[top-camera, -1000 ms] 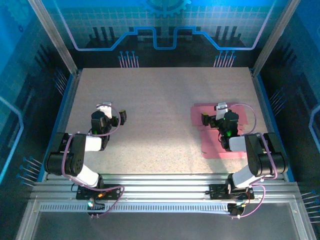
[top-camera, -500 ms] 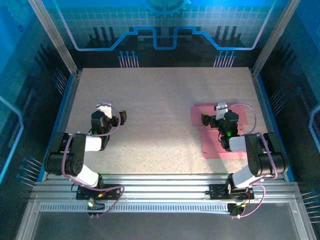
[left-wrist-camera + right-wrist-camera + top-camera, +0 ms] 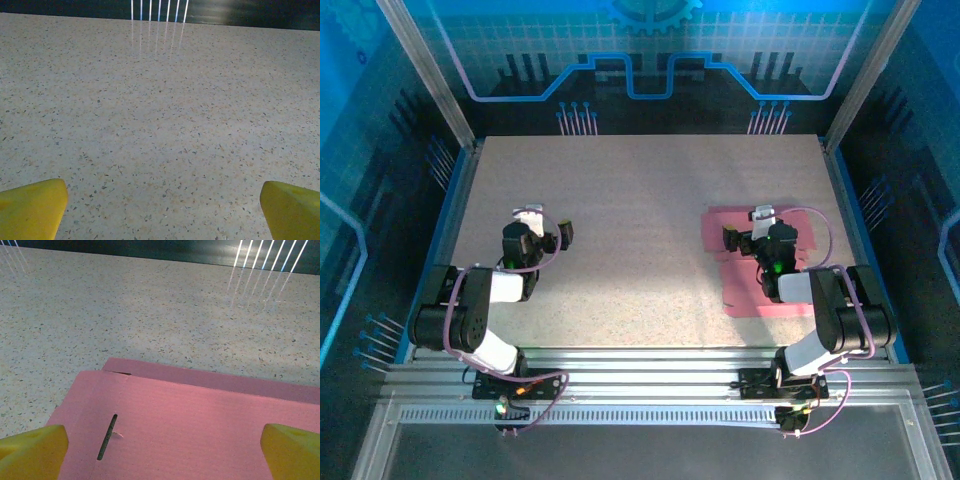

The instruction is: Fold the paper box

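Speckled beige tabletop (image 3: 640, 180) fills the cell between blue-lit walls. On the left side, the left end effector (image 3: 546, 224) hangs low over bare stone with its yellow fingertips (image 3: 31, 208) spread wide and nothing between them. It is well apart from the work, probably parked there until a second hold is needed.

Over on the right lies the paper box (image 3: 748, 292), flat on the tabletop and not yet folded at all. The right end effector (image 3: 746, 226) hovers above the sheet's far left part, fingers wide and gripping nothing. That placement reads as a line-up for the first flap, judging by how the wrist camera looks along the sheet towards its far edge.

The sheet is thin pink card with a faint ribbed grain. Its pink face is up. A narrow dark slot (image 3: 107, 436) is cut near the left corner, and a long strip-like flap (image 3: 225, 382) runs along the far edge, set off by a crease. Nothing is raised; every panel lies level.
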Robot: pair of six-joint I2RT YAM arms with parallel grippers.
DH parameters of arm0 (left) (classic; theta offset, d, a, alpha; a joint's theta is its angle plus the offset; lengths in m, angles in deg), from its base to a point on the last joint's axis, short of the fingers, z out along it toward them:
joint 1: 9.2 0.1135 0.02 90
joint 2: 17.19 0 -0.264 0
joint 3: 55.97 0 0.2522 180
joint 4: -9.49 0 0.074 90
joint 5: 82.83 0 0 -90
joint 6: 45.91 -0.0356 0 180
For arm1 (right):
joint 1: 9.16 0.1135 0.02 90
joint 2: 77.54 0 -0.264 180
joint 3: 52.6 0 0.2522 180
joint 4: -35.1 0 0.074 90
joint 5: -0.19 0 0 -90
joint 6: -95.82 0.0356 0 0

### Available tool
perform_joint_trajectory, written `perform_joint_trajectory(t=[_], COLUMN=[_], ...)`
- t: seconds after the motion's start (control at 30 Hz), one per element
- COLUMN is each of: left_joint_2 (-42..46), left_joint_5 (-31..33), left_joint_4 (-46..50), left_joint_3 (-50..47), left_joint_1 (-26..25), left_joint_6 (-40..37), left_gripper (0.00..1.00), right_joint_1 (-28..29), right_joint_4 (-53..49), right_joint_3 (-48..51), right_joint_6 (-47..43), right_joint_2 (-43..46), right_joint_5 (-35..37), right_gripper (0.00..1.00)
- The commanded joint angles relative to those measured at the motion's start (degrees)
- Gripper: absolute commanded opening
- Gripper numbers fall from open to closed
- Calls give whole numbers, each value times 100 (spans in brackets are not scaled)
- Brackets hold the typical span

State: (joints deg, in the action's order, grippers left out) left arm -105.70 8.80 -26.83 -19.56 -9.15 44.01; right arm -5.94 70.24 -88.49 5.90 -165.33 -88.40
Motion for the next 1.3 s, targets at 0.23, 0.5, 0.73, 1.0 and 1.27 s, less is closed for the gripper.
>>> perform_joint_trajectory(t=[0.23,0.5,0.73,1.0,1.27], left_joint_2=[-18,-23,186,1662,3273], left_joint_5=[-93,-103,-1,771,701], left_joint_4=[-214,-217,-78,1840,4846], left_joint_3=[-51,-53,-68,243,1013], left_joint_1=[12,21,-5,-319,-886], left_joint_6=[-63,-63,-64,95,1580], left_gripper=[99,99,99,99,99], right_joint_1=[-22,-23,-4,284,615], right_joint_4=[102,99,126,-1889,-5437], right_joint_3=[-100,-107,-28,-391,-1521], right_joint_6=[-79,-73,-61,23,1514], right_joint_2=[-28,-28,127,1699,2889], right_joint_5=[-23,-18,99,612,835], right_gripper=[100,100,100,100,100])
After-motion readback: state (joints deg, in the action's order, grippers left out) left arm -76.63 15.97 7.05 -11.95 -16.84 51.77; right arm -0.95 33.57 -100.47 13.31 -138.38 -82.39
